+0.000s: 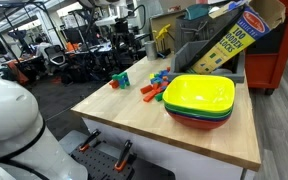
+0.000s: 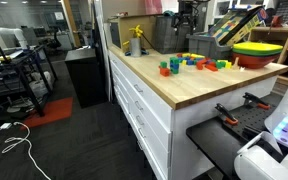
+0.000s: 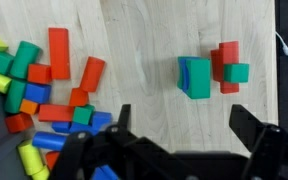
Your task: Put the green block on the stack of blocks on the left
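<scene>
**Pincer wide open over the blocks**

The wrist view shows the pincer (image 3: 181, 115): it is spread wide and holds nothing above the surface (image 3: 134, 35). There the green block (image 3: 196, 78) sits in the stack (image 3: 225, 60), against blue and beside red. The jumble (image 3: 44, 90) lies well apart. In an exterior view, bowls (image 1: 199, 98) stand near a yellow box (image 1: 222, 45) lettered "BLOCKS".

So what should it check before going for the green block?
1. Gripper open: ok, fingers apart.
2. Gripper empty: ok, nothing held.
3. Which green block: cannot tell; the pile holds several.
4. Stack clear of the pile: ok, bare table between.
5. Gripper lined up on a green block: not ok, only table shows between its fingers.
</scene>
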